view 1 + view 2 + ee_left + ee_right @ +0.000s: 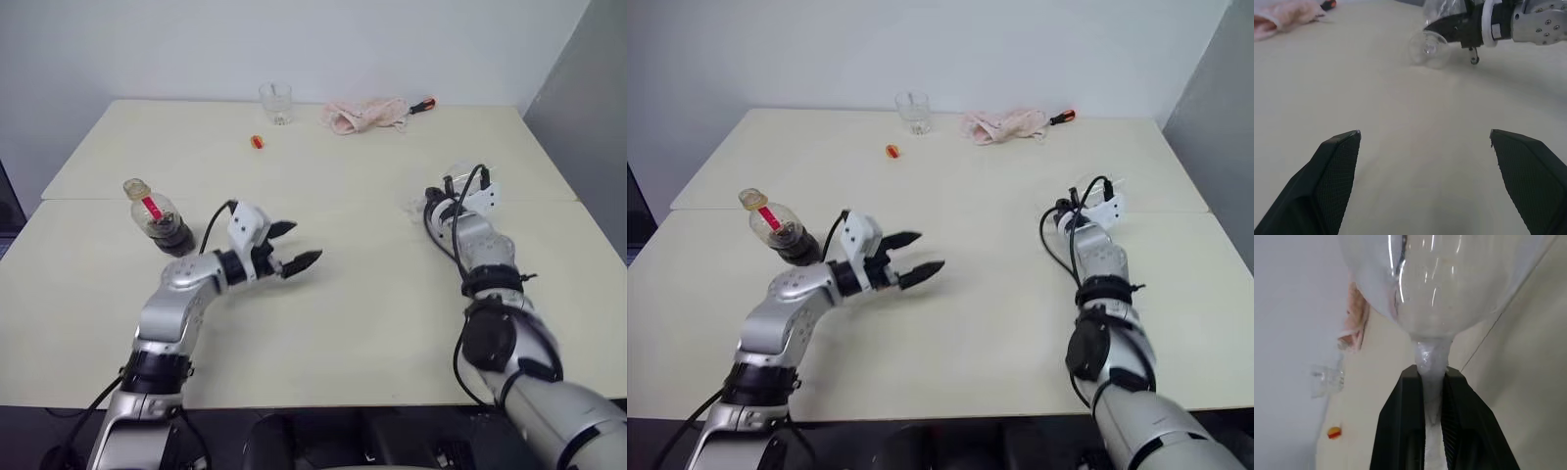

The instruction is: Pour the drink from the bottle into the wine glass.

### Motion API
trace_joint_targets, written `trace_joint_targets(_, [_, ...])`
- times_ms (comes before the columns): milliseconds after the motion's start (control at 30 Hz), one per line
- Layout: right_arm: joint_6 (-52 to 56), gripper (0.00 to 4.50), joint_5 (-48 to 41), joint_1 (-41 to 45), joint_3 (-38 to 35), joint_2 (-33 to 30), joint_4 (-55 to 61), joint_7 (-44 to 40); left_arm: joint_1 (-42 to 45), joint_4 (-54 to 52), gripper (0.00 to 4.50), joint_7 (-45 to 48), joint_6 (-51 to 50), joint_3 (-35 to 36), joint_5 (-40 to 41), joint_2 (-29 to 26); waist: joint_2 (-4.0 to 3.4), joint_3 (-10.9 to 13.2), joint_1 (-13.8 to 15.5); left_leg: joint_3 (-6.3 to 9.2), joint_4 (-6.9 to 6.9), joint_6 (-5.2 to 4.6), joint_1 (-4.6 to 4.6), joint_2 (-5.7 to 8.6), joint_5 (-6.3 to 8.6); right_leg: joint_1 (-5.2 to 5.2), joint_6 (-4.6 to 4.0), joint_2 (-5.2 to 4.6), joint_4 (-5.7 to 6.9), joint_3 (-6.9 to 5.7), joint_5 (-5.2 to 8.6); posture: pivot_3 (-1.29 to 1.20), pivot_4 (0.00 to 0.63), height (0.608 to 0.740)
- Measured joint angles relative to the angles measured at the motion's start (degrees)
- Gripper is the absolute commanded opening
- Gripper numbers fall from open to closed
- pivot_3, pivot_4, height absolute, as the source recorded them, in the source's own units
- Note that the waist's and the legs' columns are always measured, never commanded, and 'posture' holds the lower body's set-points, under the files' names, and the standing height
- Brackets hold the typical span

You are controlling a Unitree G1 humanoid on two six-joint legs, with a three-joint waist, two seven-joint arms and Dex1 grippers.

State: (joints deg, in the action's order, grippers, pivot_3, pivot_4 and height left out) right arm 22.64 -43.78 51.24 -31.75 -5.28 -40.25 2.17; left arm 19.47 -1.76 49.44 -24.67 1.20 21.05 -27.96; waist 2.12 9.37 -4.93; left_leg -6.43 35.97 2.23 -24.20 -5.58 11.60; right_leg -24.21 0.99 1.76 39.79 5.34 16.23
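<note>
The wine glass (1444, 284) is clamped by its stem between the black fingers of the right gripper (1430, 377), with the foot seen end-on from the left wrist view and the bowl lying roughly level above the table (392, 294), so it is judged that the glass has to be stood upright before anything can be poured. The bottle (157, 217) is left standing on the table at the robot's left, its cap removed and a little dark drink (174, 235) settled at the bottom; a small yellow-red cap (257, 142) is seen lying far back near a tumbler (276, 102) and a pink cloth (365, 115). The left gripper (292, 247) is held wide apart and empty just beside the bottle, presumably freed to take it next
</note>
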Motion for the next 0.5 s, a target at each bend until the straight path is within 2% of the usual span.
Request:
trace_joint_targets(100, [0.6, 0.15, 4.5, -7.1, 9.9, 1.9, 13.2, -5.1, -2.5, -2.0, 4.5, 0.0, -1.9, 1.8, 1.9, -1.6, -0.06, 0.0, 0.0, 0.01, 0.03, 0.01, -0.18, -0.02, 0.0, -0.2, 0.0, -0.01, 0.07, -0.01, 0.0, 0.0, 0.15, 0.74])
trace_joint_targets(167, [0.6, 0.15, 7.2, -8.7, 15.0, 2.0, 17.7, -8.5, -3.1, -3.5, 4.5, 0.1, -2.8, 2.6, 3.0, -2.5, -0.08, 0.1, -0.1, 0.0, 0.04, 0.01, -0.17, 0.03, 0.0, -0.21, 0.0, -0.02, 0.11, -0.02, 0.0, 0.0, 0.15, 0.74])
trace_joint_targets(267, [-4.6, 0.15, 15.9, -12.6, 27.5, 2.0, 23.2, -17.0, -7.3, -7.0, 4.5, 1.6, -6.0, 3.9, 5.2, -6.8, -0.06, 0.0, -0.5, 0.03, 0.01, 0.01, 0.01, 0.01, 0.0, -0.12, 0.05, 0.01, 0.1, -0.01, 0.07, 0.0, 0.15, 0.74])
trace_joint_targets(367, [-9.6, 0.15, 21.2, -14.3, 33.3, 4.8, 19.0, -20.8, -9.7, -8.1, 4.5, 1.6, -8.7, 5.1, 6.5, -8.2, -0.05, 0.0, -0.3, 0.15, 0.02, 0.01, 0.06, -0.01, 0.0, -0.06, 0.13, 0.01, 0.17, -0.2, 0.2, 0.0, 0.15, 0.74])
trace_joint_targets(500, [-18.9, 0.15, 26.5, -12.7, 35.1, 8.9, 8.5, -21.7, -13.1, -12.3, 4.5, 0.0, -11.4, 8.1, 9.4, -8.5, 0.0, 0.1, 0.0, 0.13, 0.13, 0.02, 0.05, 0.04, -0.01, 0.01, 0.08, -0.07, 0.16, -0.17, 0.16, 0.0, 0.15, 0.74])
